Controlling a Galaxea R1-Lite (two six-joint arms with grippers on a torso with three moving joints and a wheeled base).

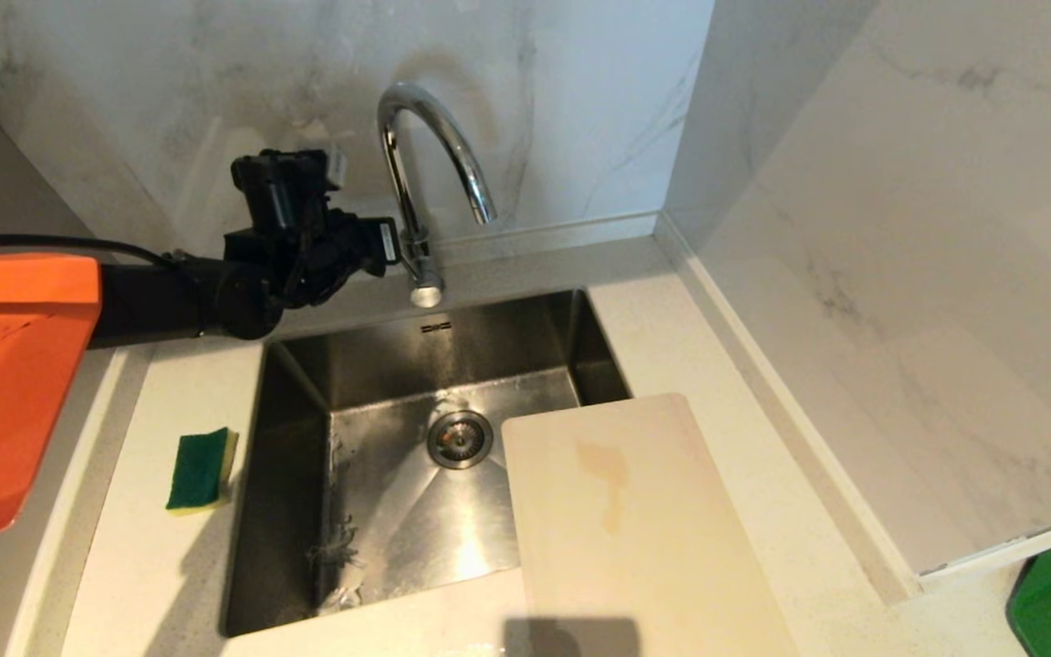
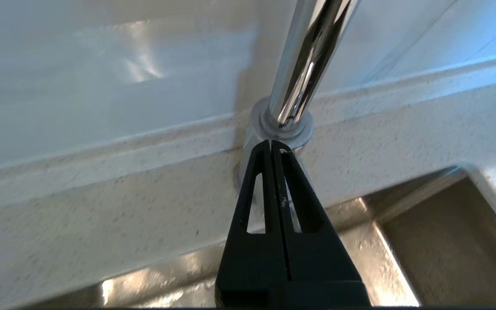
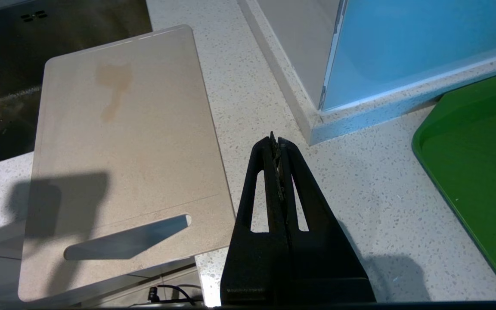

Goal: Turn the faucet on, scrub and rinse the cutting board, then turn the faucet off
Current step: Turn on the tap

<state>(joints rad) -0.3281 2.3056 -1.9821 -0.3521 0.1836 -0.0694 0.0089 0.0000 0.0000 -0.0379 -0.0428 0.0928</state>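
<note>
The chrome gooseneck faucet [image 1: 425, 155] stands behind the sink, its stubby lever [image 1: 426, 290] pointing toward the basin. No water shows at the spout. My left gripper [image 1: 395, 243] is shut with nothing in it, and its tips are right at the faucet's base from the left. In the left wrist view the shut left gripper [image 2: 272, 144] touches or nearly touches the base collar of the faucet [image 2: 306, 64]. The cream cutting board [image 1: 626, 529], stain up, lies over the sink's right front corner. My right gripper [image 3: 276, 140] hangs shut and empty over the counter beside the cutting board [image 3: 123, 142].
A green-and-yellow sponge [image 1: 202, 470] lies on the counter left of the steel sink [image 1: 306, 392]. Marble walls close the back and right. A green tray [image 3: 480, 163] sits on the counter at the far right.
</note>
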